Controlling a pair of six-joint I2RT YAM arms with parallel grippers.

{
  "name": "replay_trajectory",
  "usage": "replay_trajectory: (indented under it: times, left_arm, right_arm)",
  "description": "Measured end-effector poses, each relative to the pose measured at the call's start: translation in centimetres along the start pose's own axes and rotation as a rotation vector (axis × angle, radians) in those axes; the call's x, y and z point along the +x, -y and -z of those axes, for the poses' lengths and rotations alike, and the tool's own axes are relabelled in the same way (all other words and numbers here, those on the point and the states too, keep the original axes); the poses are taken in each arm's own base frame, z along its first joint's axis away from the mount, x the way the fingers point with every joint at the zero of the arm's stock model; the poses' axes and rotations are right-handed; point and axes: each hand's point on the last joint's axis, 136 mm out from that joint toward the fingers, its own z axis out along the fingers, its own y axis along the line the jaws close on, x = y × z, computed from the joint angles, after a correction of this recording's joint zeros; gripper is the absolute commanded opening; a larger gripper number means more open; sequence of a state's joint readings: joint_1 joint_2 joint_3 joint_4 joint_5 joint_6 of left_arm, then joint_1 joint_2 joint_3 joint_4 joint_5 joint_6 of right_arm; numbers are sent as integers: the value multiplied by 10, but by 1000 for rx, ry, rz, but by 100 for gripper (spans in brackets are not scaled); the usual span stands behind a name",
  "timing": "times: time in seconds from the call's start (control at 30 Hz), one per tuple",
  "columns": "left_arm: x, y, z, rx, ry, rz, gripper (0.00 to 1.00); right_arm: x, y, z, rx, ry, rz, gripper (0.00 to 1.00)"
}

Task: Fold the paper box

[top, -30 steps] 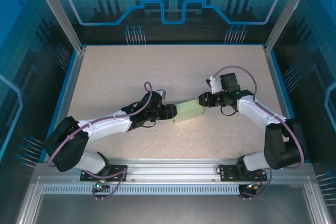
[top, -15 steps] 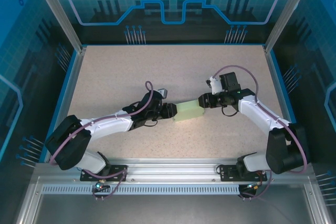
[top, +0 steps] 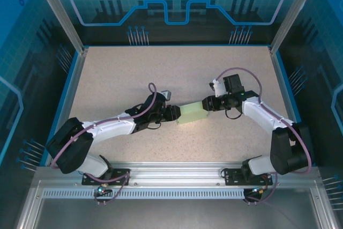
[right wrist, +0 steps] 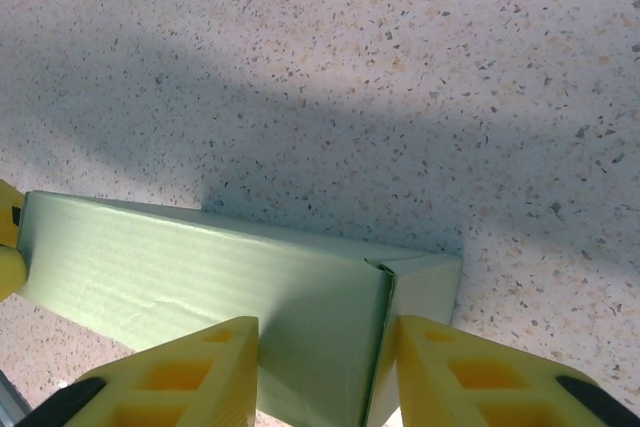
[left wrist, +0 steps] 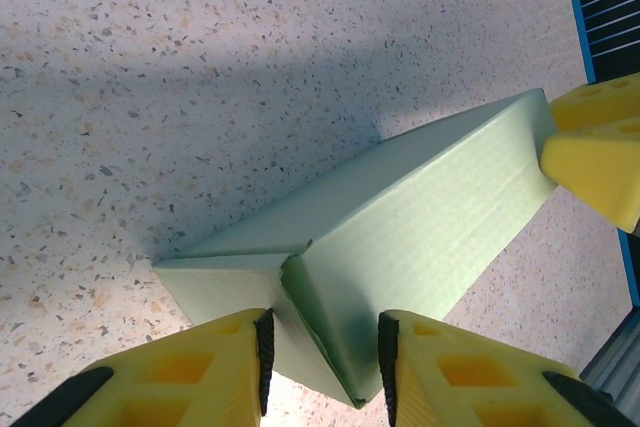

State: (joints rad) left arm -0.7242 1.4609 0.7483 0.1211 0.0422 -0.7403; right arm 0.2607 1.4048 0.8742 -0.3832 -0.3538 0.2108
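Observation:
The paper box [top: 193, 113] is a pale mint-green, small long carton lying mid-table between both arms. My left gripper [top: 176, 114] is shut on its left end. In the left wrist view the box [left wrist: 420, 207] runs away from the gripper [left wrist: 322, 332], and a folded end flap sits between the black pads. My right gripper [top: 206, 103] holds the opposite end. In the right wrist view its yellow fingers [right wrist: 180, 377] press both sides of the box [right wrist: 200, 267] beside the end seam, with the gripper [right wrist: 328, 337] shut on it.
The speckled table [top: 134, 73] has blue raised edges and open surface all around the box. An aluminium rail [top: 177, 172] runs along the near edge by the arm bases. Metal frame posts [top: 59, 12] stand at the back corners.
My left gripper's jaws have closed in on the box's left end. The box and the right arm have hardly shifted.

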Motion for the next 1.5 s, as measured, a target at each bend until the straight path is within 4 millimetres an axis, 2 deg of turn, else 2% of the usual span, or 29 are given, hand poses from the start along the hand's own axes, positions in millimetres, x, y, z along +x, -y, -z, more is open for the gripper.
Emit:
replay_trajectory:
  times: [0.2, 0.4, 0.6, 0.77, 0.9, 1.03, 1.27, 1.4, 1.5]
  left_arm:
    - [-11, -6, -1, -5, 25, 38, 32]
    - [-34, -13, -6, -24, 56, 65, 32]
    - [-73, -17, -14, -60, 92, 51, 32]
    - [-111, -20, -23, -90, 137, 20, 32]
    - [-127, -27, -33, -123, 153, -19, 32]
    - [-122, -36, -42, -145, 132, -50, 32]
    - [-119, -37, -43, -122, 151, -74, 35]
    - [-104, -37, -40, -98, 142, -83, 37]
    - [-86, -44, -42, -105, 106, -85, 37]
  right_arm:
    - [-7, -4, -1, -29, 35, -14, 38]
    - [-24, -10, 0, -53, 94, -20, 38]
    - [-59, -11, -1, -56, 151, -2, 38]
    - [-95, -4, -11, -37, 181, 18, 39]
    - [-108, 5, -25, -16, 174, 38, 39]
    - [-102, 14, -37, -4, 140, 44, 39]
    - [-87, 17, -41, -5, 145, 55, 41]
    - [-69, 13, -39, -16, 150, 56, 43]
    - [-50, 11, -45, -22, 123, 46, 43]
